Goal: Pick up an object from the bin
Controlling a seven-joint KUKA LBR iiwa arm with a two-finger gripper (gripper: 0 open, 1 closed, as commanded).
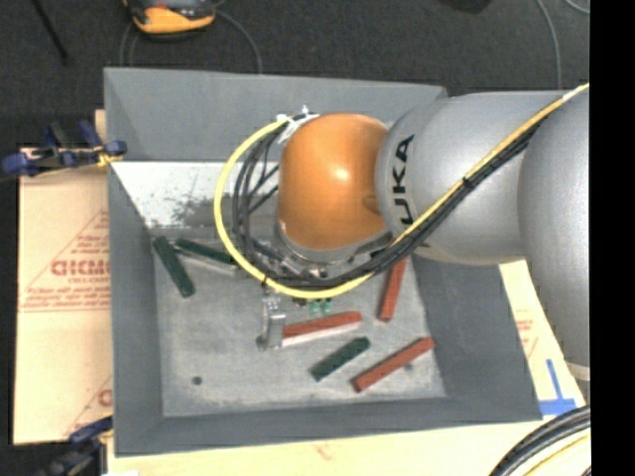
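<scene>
My gripper reaches down under the arm's orange cover to the middle of the bin floor. Its metal tip stands at the left end of a red stick with a pale lower edge, which lies flat and nearly level; whether the two touch I cannot tell. A small green piece shows just above that stick, partly hidden by the arm. A dark green stick lies slanted just below and to the right.
Another red stick lies slanted at the lower right, and a third stands steeply by the right wall. Two dark green sticks lie at the upper left. The arm and its cables cover the bin's middle and part of its right side.
</scene>
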